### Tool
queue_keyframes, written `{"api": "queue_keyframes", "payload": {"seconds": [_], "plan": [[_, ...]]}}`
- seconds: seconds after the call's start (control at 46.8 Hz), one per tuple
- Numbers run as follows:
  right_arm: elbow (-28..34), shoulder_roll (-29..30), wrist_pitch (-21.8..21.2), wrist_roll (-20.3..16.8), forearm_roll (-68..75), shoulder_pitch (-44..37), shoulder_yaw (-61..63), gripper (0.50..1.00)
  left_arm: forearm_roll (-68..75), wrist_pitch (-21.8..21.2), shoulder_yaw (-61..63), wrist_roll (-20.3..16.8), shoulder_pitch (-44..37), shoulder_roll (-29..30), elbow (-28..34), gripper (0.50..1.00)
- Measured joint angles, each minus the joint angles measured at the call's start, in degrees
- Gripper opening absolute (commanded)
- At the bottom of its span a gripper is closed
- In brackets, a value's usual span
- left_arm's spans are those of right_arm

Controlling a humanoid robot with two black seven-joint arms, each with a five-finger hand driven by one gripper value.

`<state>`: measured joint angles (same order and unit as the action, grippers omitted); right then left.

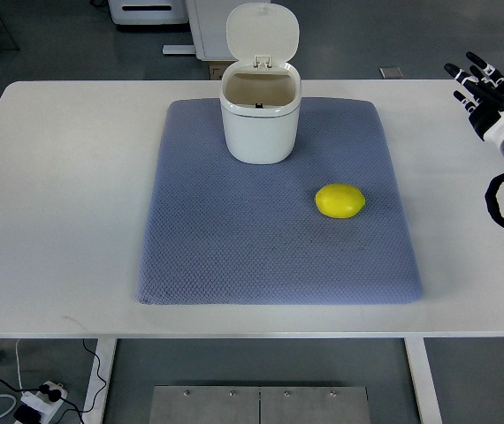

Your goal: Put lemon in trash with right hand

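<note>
So we start with the table (66, 203), white and wide, and on it the blue mat (234, 256) that carries everything we care about. At the far end of the mat stands the bin (260, 119), white, lid (263, 32) tipped up and back, mouth open to us.

Nearer and to the right lies the lemon (339, 200), alone on the mat, well apart from the bin, its long axis running roughly left to right. We judge it light, firm and smooth-skinned, rounded enough to roll if nudged, though the textured mat should steady it. Taking it across the middle, fingers wrapping the short axis from above, looks the safest hold; the tapered ends would slip out.

Our right hand (491, 93) shows at the right edge, over the bare table, well away from the lemon. Its fingers (477, 62) are spread apart and point away from us; it holds nothing and touches nothing. We see no left hand.
</note>
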<state>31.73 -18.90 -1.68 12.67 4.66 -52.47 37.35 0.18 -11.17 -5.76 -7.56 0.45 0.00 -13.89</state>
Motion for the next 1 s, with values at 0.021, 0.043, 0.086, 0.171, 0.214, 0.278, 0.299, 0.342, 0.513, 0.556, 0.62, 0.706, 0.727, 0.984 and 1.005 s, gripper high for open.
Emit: {"api": "queue_keyframes", "payload": {"seconds": [0.021, 0.043, 0.086, 0.171, 0.214, 0.278, 0.299, 0.342, 0.513, 0.556, 0.62, 0.706, 0.727, 0.984, 1.005], "plan": [[0.00, 0.00, 0.01, 0.00, 0.00, 0.00, 0.00, 1.000, 0.01, 0.00, 0.01, 0.00, -0.09, 0.00, 0.00, 1.000], [0.00, 0.00, 0.01, 0.00, 0.00, 0.00, -0.01, 1.000, 0.03, 0.00, 0.03, 0.01, -0.15, 0.00, 0.00, 1.000], [0.00, 0.01, 0.01, 0.00, 0.00, 0.00, -0.06, 1.000, 0.10, 0.00, 0.04, 0.00, -0.18, 0.00, 0.00, 1.000], [0.00, 0.01, 0.01, 0.00, 0.00, 0.00, -0.07, 1.000, 0.22, -0.01, 0.18, 0.00, -0.14, 0.00, 0.00, 1.000], [0.00, 0.01, 0.01, 0.00, -0.01, 0.00, -0.15, 1.000, 0.22, -0.07, 0.08, 0.00, 0.03, 0.00, 0.00, 1.000], [0.00, -0.06, 0.01, 0.00, -0.04, 0.00, -0.32, 1.000, 0.19, -0.09, -0.02, -0.01, 0.26, 0.00, 0.00, 1.000], [0.00, -0.10, 0.02, 0.00, -0.04, 0.00, -0.33, 1.000, 0.16, -0.08, -0.02, 0.00, 0.26, 0.00, 0.00, 1.000], [0.00, -0.20, 0.02, 0.02, -0.05, 0.09, -0.35, 1.000, 0.12, -0.06, -0.03, 0.00, 0.20, 0.00, 0.00, 1.000], [-0.08, -0.27, 0.01, 0.07, -0.08, 0.12, -0.35, 1.000, 0.08, 0.01, -0.04, 0.01, 0.17, 0.00, 0.00, 1.000], [-0.09, -0.34, 0.02, 0.12, -0.08, -0.02, -0.36, 1.000, 0.09, 0.01, -0.04, 0.00, 0.17, 0.00, 0.00, 1.000], [-0.16, -0.35, 0.02, 0.16, -0.08, -0.23, -0.36, 1.000, 0.09, 0.01, -0.04, 0.00, 0.17, 0.00, 0.00, 1.000], [-0.19, -0.41, 0.01, 0.15, -0.08, -0.69, -0.36, 1.000, 0.10, 0.01, -0.04, 0.00, 0.16, 0.00, 0.00, 1.000], [-0.25, -0.44, 0.01, 0.15, -0.08, -0.88, -0.35, 1.000, 0.11, 0.01, -0.04, 0.00, 0.17, 0.00, 0.00, 1.000], [-1.85, -2.50, 1.09, 0.19, -0.05, -2.41, 0.03, 1.000, 0.11, 0.01, -0.04, 0.00, 0.16, 0.00, 0.00, 1.000], [-2.18, -2.51, 1.18, 0.20, -0.01, -2.54, 0.08, 1.000, 0.11, 0.01, -0.04, 0.00, 0.16, 0.00, 0.00, 1.000]]}}
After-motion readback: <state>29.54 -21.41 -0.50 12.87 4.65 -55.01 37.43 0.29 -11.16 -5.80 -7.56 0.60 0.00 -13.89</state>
